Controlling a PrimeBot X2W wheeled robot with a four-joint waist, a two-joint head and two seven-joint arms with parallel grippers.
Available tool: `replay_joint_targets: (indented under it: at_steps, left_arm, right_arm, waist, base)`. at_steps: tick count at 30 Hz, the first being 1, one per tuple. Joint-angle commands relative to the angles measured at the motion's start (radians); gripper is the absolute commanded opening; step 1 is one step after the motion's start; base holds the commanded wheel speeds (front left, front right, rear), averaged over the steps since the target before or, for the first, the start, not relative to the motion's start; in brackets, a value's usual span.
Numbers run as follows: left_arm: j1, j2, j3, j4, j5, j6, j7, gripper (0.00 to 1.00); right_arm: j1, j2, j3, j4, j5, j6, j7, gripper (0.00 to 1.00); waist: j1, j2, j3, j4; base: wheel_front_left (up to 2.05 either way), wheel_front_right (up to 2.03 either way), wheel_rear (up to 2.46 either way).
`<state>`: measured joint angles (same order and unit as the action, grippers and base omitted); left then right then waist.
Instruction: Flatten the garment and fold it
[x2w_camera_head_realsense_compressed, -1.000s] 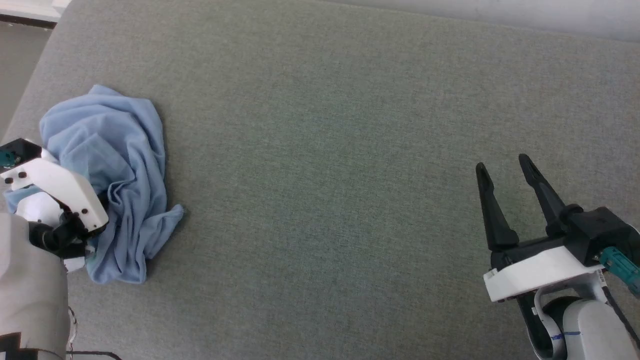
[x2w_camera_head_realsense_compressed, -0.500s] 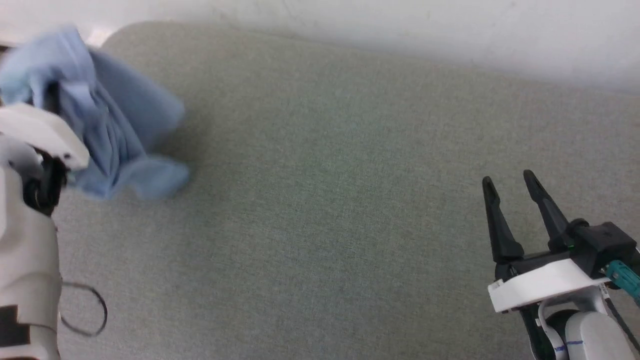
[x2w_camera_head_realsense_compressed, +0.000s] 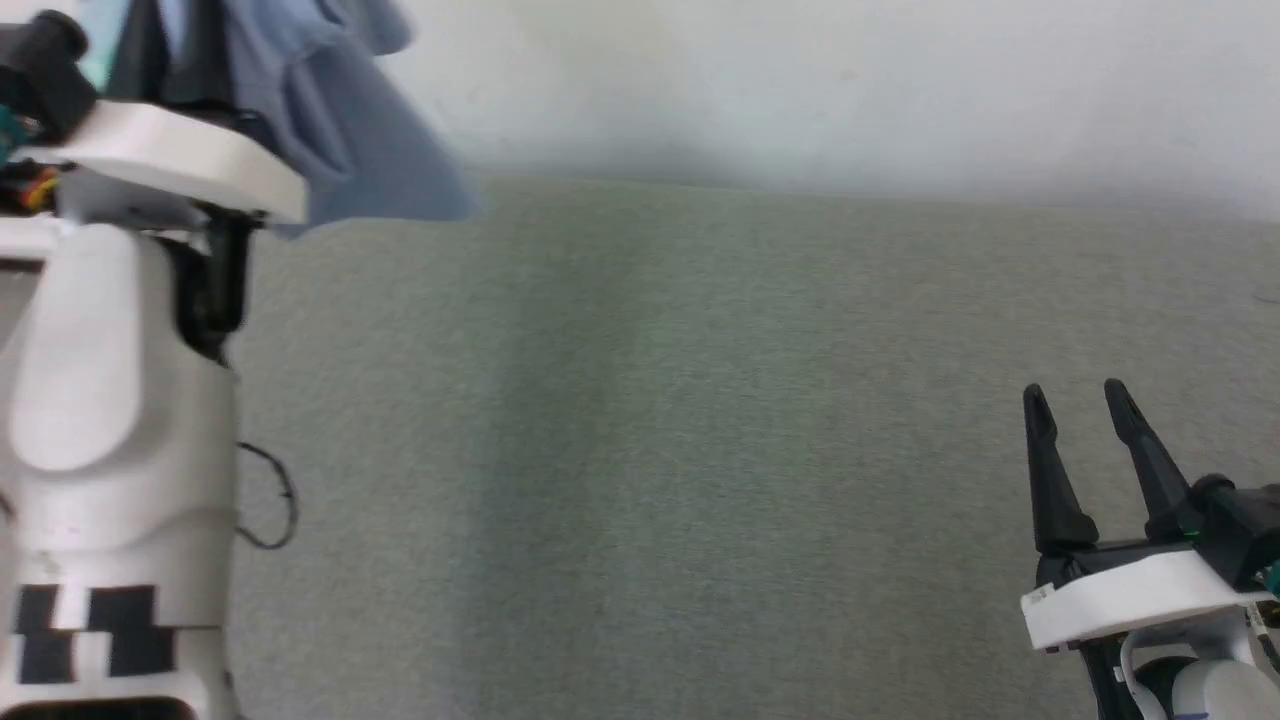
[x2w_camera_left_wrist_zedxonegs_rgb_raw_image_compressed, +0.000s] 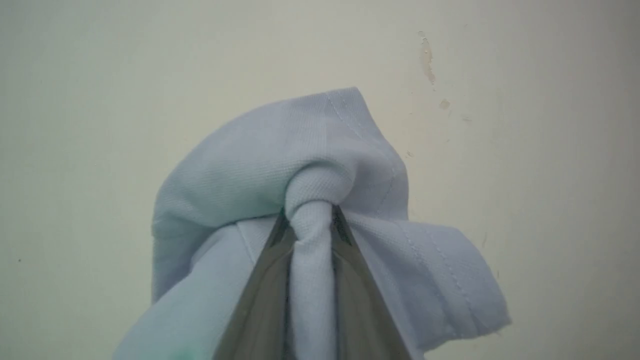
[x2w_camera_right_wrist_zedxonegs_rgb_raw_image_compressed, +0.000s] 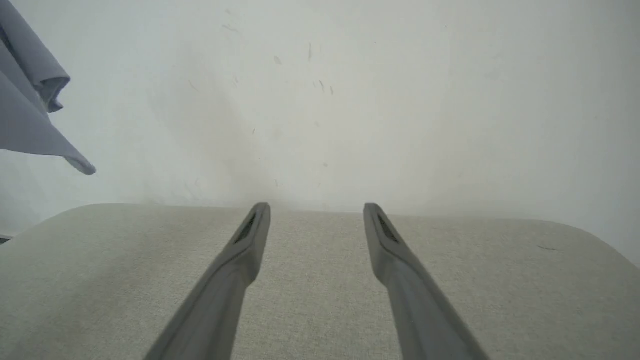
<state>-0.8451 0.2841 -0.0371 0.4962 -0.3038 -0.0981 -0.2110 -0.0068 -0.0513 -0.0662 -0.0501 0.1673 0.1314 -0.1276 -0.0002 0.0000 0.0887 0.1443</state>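
head view: garment (x2w_camera_head_realsense_compressed: 340, 150) hangs top left, clear of grey cushion (x2w_camera_head_realsense_compressed: 650, 450); right gripper (x2w_camera_head_realsense_compressed: 1074, 392) lower right, fingers spread, holding nothing. left wrist view: left gripper (x2w_camera_left_wrist_zedxonegs_rgb_raw_image_compressed: 310, 215) pinched on a bunched garment fold. right wrist view: open cushion runs to its far edge at the wall (x2w_camera_right_wrist_zedxonegs_rgb_raw_image_compressed: 350, 100).

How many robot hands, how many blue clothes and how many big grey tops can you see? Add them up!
Robot hands: 2, the left hand shut, the right hand open and empty.
Blue garment: 1, pinched in the left hand, hanging bunched.
Grey-green padded surface: 1.
Total: 4.
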Motion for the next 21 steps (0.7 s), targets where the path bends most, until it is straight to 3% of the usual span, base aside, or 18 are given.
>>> replay_joint_targets:
  at_steps: [1, 10, 19, 20, 21]
  left_arm:
    - [0.024, -0.021, -0.012, -0.028, -0.009, -0.008, 0.002, 0.00]
    - [0.237, -0.198, -0.163, -0.174, -0.081, -0.018, 0.045, 0.00]
    - [0.571, -0.231, -0.317, -0.098, -0.131, 0.010, 0.000, 0.00]
    - [0.606, -0.231, -0.325, -0.097, -0.128, 0.013, -0.013, 0.24]
    - [0.633, -0.231, -0.337, -0.097, -0.121, 0.014, -0.023, 0.84]
  right_arm:
    - [0.014, 0.001, -0.006, -0.005, 0.005, -0.001, -0.005, 1.00]
    - [0.041, 0.001, -0.026, -0.007, 0.028, -0.001, -0.004, 1.00]
    - [0.037, 0.001, 0.005, 0.018, 0.045, -0.001, -0.017, 1.00]
    - [0.039, 0.001, 0.005, 0.021, 0.050, -0.001, -0.018, 1.00]
    - [0.040, 0.001, 0.003, 0.023, 0.051, -0.001, -0.020, 1.00]
  waist:
    - [0.0002, 0.0000, -0.038, -0.120]
    - [0.0002, 0.0000, -0.007, -0.283]
    - [0.0002, 0.0000, 0.005, -0.334]
    - [0.0002, 0.0000, 0.004, -0.331]
    - [0.0002, 0.0000, 0.004, -0.326]
  base:
    - [0.00, 0.00, 0.00]
    - [0.00, 0.00, 0.00]
    - [0.00, 0.00, 0.00]
    - [0.00, 0.00, 0.00]
    - [0.00, 0.00, 0.00]
